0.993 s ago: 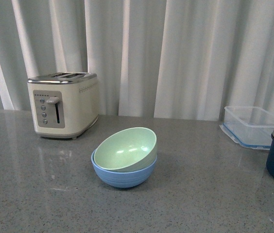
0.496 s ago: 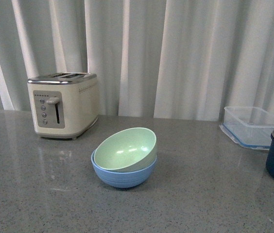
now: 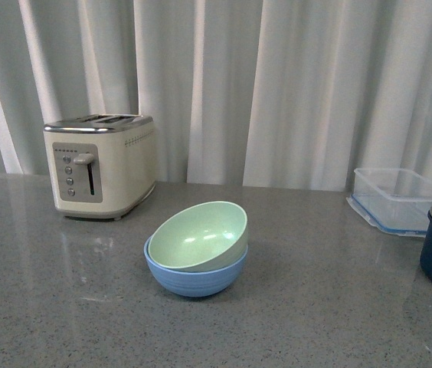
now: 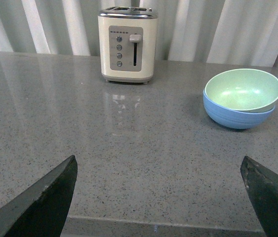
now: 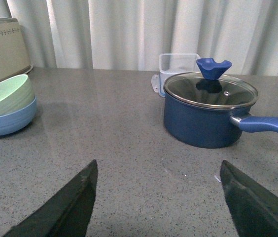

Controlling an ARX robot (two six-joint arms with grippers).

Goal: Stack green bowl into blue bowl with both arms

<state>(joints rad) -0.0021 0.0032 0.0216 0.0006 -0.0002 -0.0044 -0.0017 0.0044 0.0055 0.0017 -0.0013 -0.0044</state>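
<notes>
Nothing moved — green bowl in blue bowl

Mint-green bowl, sky-blue bowl faintly ridged. My claws' fingers are black. Tabletop is speckled grey, toaster cream with a dotted trim, pot navy, curtain white.
</notes>
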